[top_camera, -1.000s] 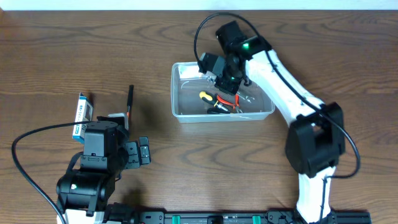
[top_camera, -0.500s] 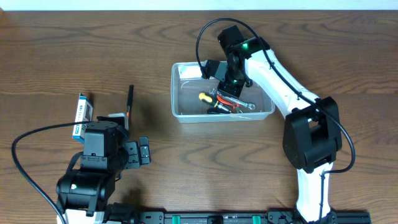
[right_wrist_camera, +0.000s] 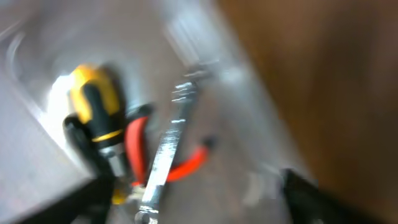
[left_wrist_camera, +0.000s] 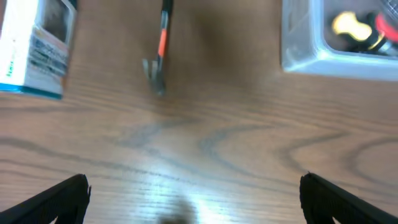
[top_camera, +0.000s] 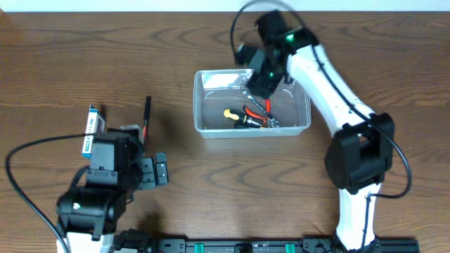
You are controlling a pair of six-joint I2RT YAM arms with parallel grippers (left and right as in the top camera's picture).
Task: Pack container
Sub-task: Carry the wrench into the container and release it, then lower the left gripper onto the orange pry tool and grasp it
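Wooden table (top_camera: 70, 56). The right arm (top_camera: 330, 77) stretches over the container (top_camera: 200, 105), right gripper (top_camera: 259, 81) spread apart. The left gripper (top_camera: 160, 171), well left of it, is likewise parted.

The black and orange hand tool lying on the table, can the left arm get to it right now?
Probably yes. The black-and-orange hand tool lies alone on the wooden table, ahead of the left arm's open fingers, with nothing between them.

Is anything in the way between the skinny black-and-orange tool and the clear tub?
Nothing visible. Only bare table lies between the tool and the container, on its left wall side. The blue-and-white box sits on the tool's other side.
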